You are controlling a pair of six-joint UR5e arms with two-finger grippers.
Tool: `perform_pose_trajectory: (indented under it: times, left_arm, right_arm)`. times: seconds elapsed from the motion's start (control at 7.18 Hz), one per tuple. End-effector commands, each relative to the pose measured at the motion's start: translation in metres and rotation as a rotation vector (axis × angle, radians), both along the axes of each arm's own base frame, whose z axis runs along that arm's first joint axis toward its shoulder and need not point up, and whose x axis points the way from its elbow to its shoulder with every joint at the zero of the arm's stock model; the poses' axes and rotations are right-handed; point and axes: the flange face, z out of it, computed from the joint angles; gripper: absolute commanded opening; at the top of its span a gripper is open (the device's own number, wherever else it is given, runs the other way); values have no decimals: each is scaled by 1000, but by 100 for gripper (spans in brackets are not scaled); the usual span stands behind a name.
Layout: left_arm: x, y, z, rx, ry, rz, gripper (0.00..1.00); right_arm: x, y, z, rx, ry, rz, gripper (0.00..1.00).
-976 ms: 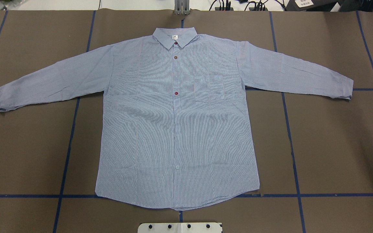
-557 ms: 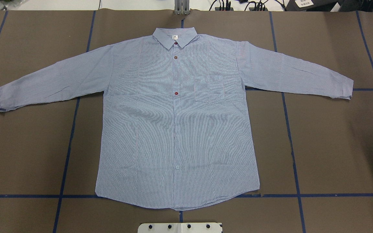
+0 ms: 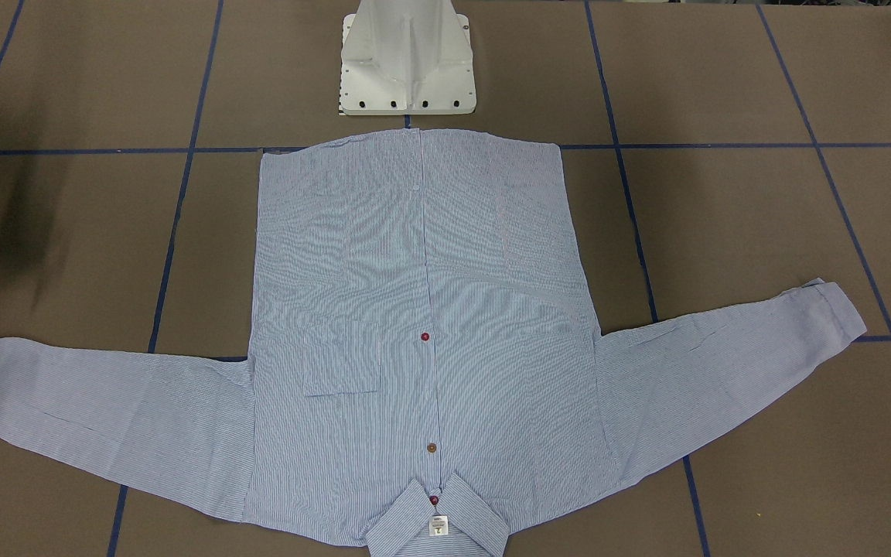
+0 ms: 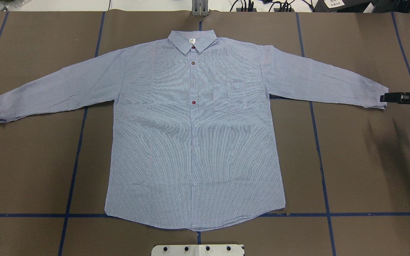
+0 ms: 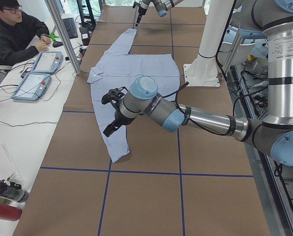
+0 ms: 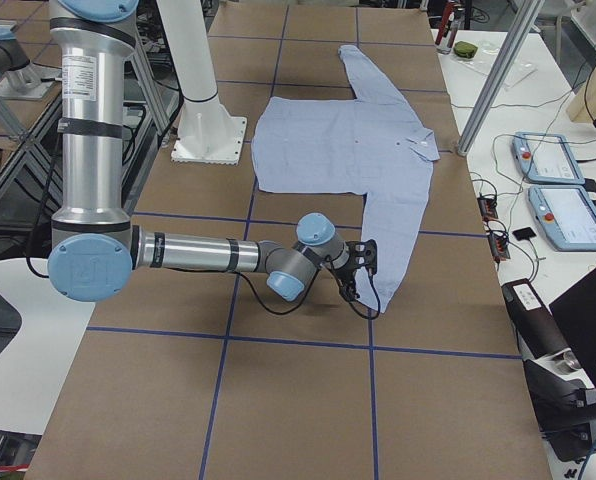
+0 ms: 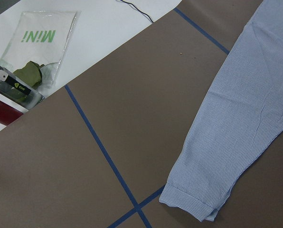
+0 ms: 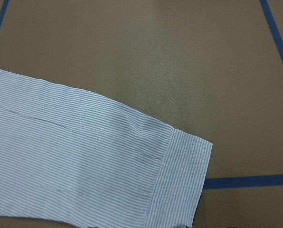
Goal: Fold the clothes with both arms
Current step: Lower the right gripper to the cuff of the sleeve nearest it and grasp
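Note:
The clothes are one light blue striped shirt (image 4: 194, 135), lying flat and face up with both sleeves spread and its collar at the far side. My right gripper (image 4: 383, 97) comes in at the right edge, its tips just beside the right sleeve's cuff (image 4: 378, 95). It looks open in the exterior right view (image 6: 360, 272) and holds nothing. That cuff (image 8: 179, 175) shows in the right wrist view. My left gripper (image 5: 109, 115) hovers high up, out beyond the left sleeve's cuff (image 7: 193, 202). I cannot tell whether it is open or shut.
The white pedestal base (image 4: 198, 249) stands at the shirt's hem. Blue tape lines cross the brown table cover (image 4: 361, 160). A person (image 5: 14, 34) sits at a white side bench with control tablets (image 5: 38, 73). Bottles and a bag (image 7: 23, 76) lie beyond the left end.
My right gripper has come into the overhead view from the right edge and moved left up to the right cuff. The shirt has not moved.

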Motion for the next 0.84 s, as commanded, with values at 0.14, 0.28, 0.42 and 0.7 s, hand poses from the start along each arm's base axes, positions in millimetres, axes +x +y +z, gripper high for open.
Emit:
perform_pose_trajectory:
  times: [0.14, 0.28, 0.42, 0.7]
  left_arm:
    - [0, 0, 1, -3, 0, 0, 100]
    - [0, 1, 2, -1, -1, 2, 100]
    - [0, 1, 2, -1, -1, 2, 100]
    - [0, 2, 3, -3, -2, 3, 100]
  right_arm:
    - [-15, -13, 20, -1, 22, 6, 86]
    - [-20, -9, 30, -1, 22, -6, 84]
    - [-20, -8, 32, -4, 23, -6, 79]
    - [-19, -7, 35, -10, 26, -6, 68]
